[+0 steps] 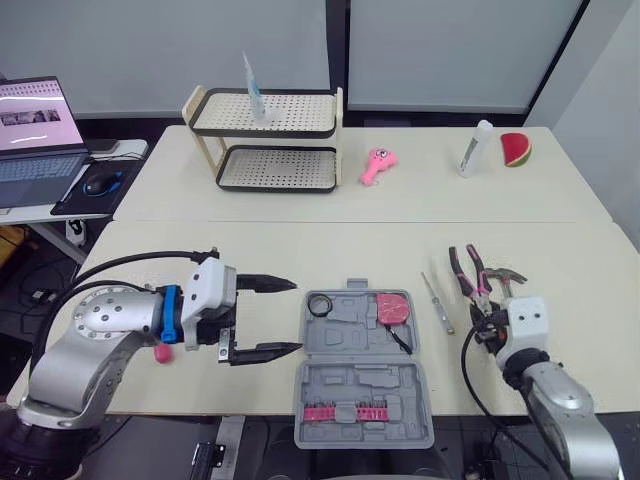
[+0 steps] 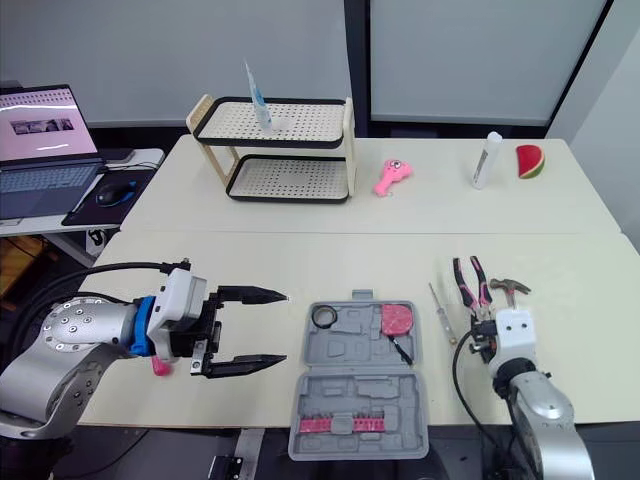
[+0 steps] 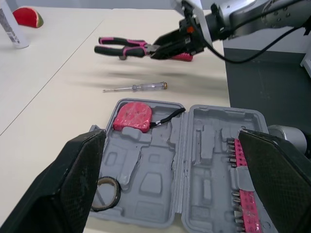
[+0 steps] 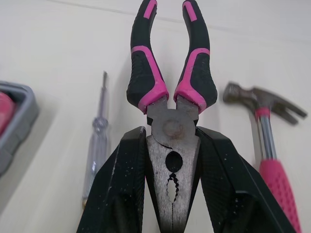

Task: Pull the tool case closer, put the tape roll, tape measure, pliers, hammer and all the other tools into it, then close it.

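Right gripper [image 4: 171, 135] is clamped on the metal head of the pliers [image 4: 171, 110], one finger on each side. The pliers' long axis runs straight away from me: nose in towards my wrist, pink-and-black handles spread and pointing at the far side of the table. Hammer [image 4: 265, 141] lies just beside them on the right, head away from me. Screwdriver [image 1: 437, 302] lies between the pliers and the open tool case [image 1: 350, 385]. Tape measure [image 1: 392, 308] and tape roll [image 1: 320, 304] sit in the case's far half. Left gripper [image 1: 297, 317] hangs spread wide, empty, just left of the case.
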